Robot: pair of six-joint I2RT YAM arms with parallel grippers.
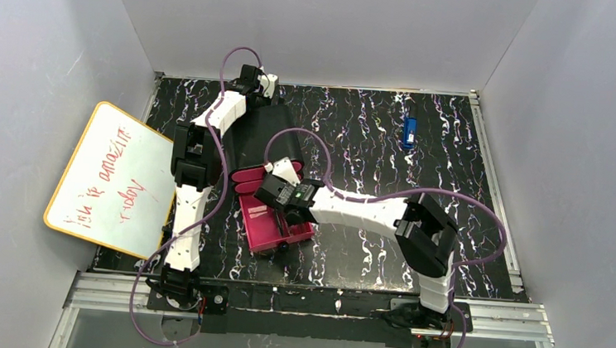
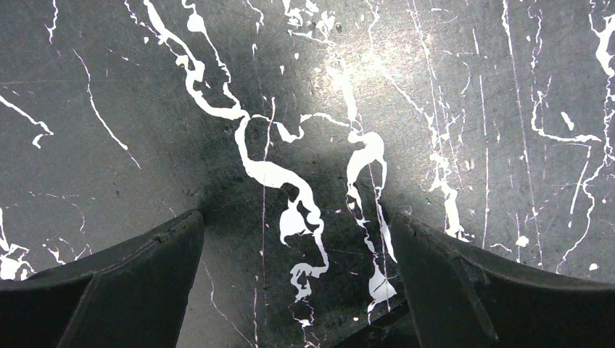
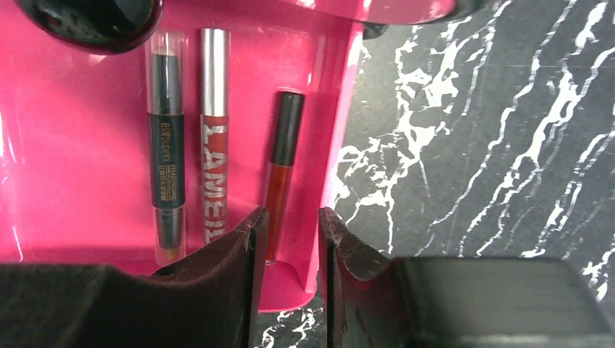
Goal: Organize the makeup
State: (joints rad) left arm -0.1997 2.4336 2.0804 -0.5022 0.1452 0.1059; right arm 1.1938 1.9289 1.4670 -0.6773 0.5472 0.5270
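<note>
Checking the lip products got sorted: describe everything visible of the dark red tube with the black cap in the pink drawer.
The dark red tube is slim and round, glossy like plastic, with a black cap on its far end. It lies flat in the pink drawer, between the silver-capped red stick and the drawer's side wall. Its near end lies under the right gripper's parted fingers; contact unclear.

- Your right gripper (image 3: 290,221) partly hides the near end of the dark-red stick (image 3: 279,170) inside the pink drawer (image 3: 72,181).
- At the drawer's far end, a dark round thing (image 3: 91,22) is cut off.
</note>
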